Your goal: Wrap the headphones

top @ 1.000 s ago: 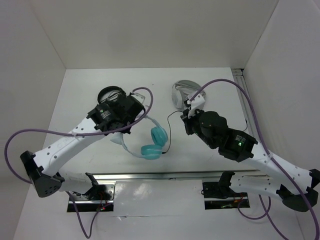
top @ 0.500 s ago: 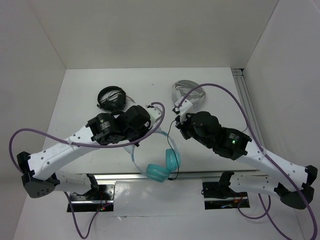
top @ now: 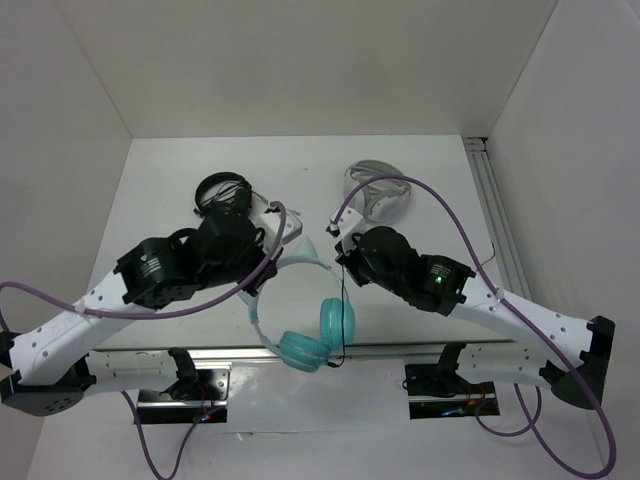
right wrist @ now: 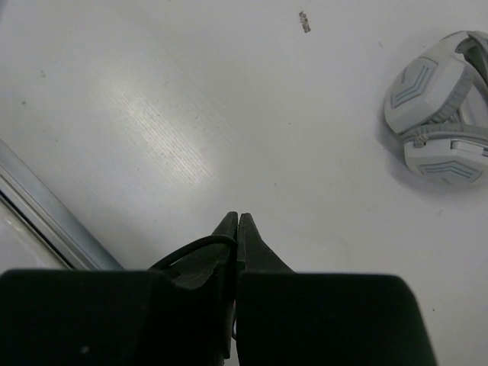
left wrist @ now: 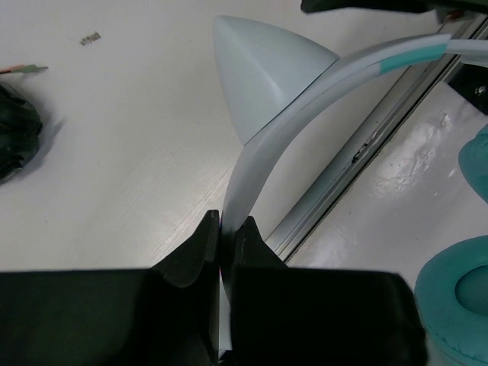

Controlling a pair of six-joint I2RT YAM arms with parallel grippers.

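Jaws clamped: left gripper (left wrist: 226, 223) on headphones (left wrist: 366, 67) band, right gripper (right wrist: 236, 229) on cable (right wrist: 194, 245). White table (right wrist: 152, 114), walls (top: 300, 70); white headset (right wrist: 438, 122) ahead-right of right jaws.

The headphones (top: 300, 350) are nearest, with a left headset (top: 222, 190) and right headset (top: 375, 187) behind.

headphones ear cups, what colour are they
Teal; the ear cups show best in the top external view.
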